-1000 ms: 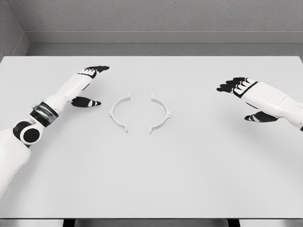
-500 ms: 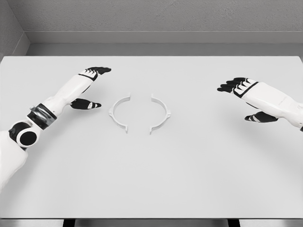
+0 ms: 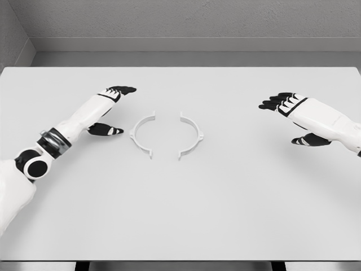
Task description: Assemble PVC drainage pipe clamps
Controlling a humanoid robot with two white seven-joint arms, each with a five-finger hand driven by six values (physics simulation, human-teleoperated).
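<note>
Two clamp halves sit a bit left of the bench's (image 3: 237, 214) middle, both thin white plastic arcs with little flat tabs sticking out at each tip. The left half (image 3: 139, 134) bulges toward 9 o'clock and the right half (image 3: 192, 134) bulges toward 3, so their open sides face each other with a clear gap between the tips. They're not touching.

The left hand (image 3: 107, 110) is just beside the left half, at its 9 o'clock. It's spread wide and holding nothing: black fingers pointing right, toward 2 to 3 o'clock, thumb lower down and aimed at the half, a sliver of bare bench between thumb tip and plastic. The right hand (image 3: 296, 118) is well apart, out at 3 o'clock from the right half, also wide and empty, fingers pointing toward 9.

Lots of room here. The bench is a plain matte white slab, smooth, with wide open surface at 6 o'clock all the way to the near edge and more at 12 before the far edge meets a grey wall (image 3: 186, 22). The right arm exits near the bench's right edge.
</note>
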